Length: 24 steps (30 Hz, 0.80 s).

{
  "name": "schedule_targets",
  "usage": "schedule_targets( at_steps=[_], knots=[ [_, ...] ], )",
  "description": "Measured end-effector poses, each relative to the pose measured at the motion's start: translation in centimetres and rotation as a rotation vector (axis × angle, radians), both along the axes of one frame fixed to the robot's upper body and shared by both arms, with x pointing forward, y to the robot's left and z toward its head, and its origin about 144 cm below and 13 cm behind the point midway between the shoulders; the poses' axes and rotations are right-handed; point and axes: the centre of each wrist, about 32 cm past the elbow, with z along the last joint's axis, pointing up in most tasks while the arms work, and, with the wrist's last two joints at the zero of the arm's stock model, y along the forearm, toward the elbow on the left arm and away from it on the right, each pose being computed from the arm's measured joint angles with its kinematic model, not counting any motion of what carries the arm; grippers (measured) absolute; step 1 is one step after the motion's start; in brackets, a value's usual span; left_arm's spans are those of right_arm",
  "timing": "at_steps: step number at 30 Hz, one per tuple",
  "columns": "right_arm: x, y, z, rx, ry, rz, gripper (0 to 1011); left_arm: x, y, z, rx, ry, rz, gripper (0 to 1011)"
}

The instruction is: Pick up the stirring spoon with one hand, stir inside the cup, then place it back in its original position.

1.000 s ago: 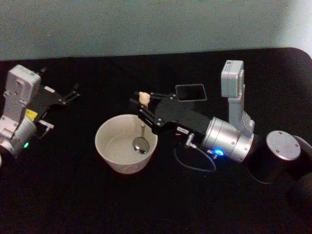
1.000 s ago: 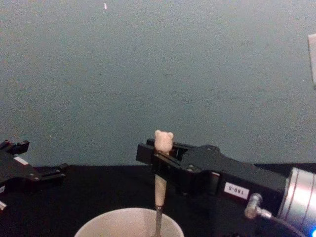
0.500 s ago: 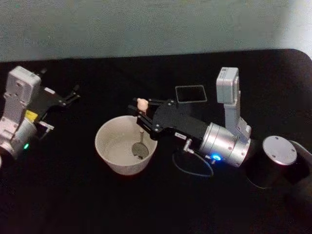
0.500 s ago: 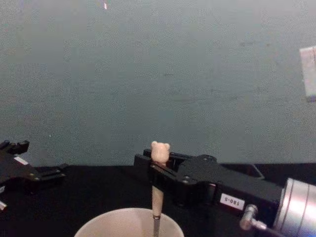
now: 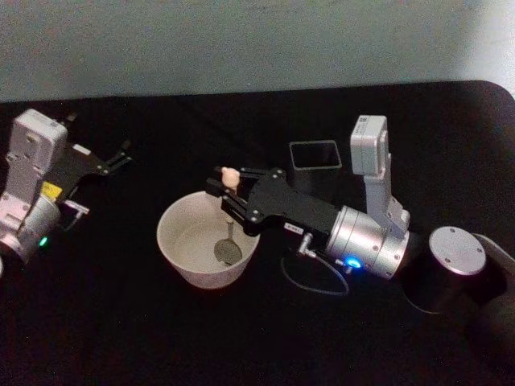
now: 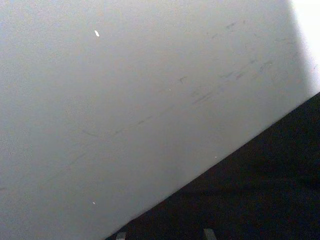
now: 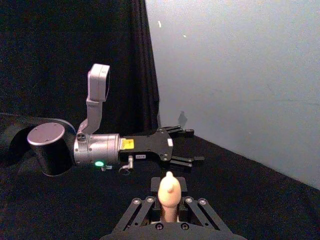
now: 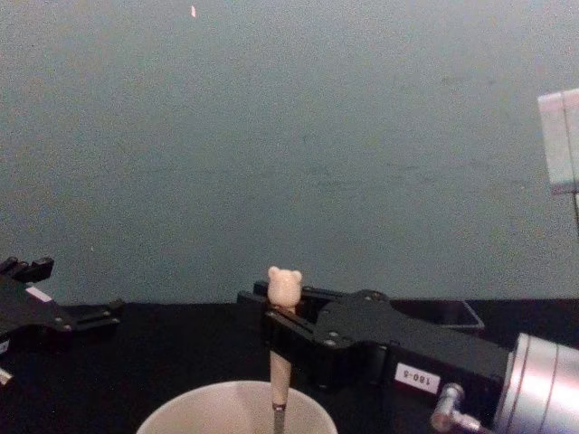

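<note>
Stirring step in hand — right gripper (image 5: 228, 195) clenched on stirring spoon (image 5: 229, 231) handle, metal bowl low inside cup (image 5: 171, 217). Next: lift clear of rim, carry to dark grey holder (image 5: 312, 178) just behind — lower in upright. Parked far left: left gripper (image 5: 119, 158), fingers apart.

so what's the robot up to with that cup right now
The right gripper is shut on the stirring spoon, gripping its wooden handle just below the bear head. The spoon hangs roughly upright with its metal bowl down inside the cup. The dark grey holder stands behind the right gripper, apart from the cup. The left gripper is parked off to the left, open and holding nothing.
</note>
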Motion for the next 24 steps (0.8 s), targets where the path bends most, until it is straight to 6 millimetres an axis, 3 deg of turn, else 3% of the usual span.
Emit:
schedule_targets(
  at_steps=[24],
  knots=[
    [0.0,1.2,-0.2,-0.012,0.012,0.029,187,0.0,0.0,0.0,0.0,0.0,0.0,1001]
  ],
)
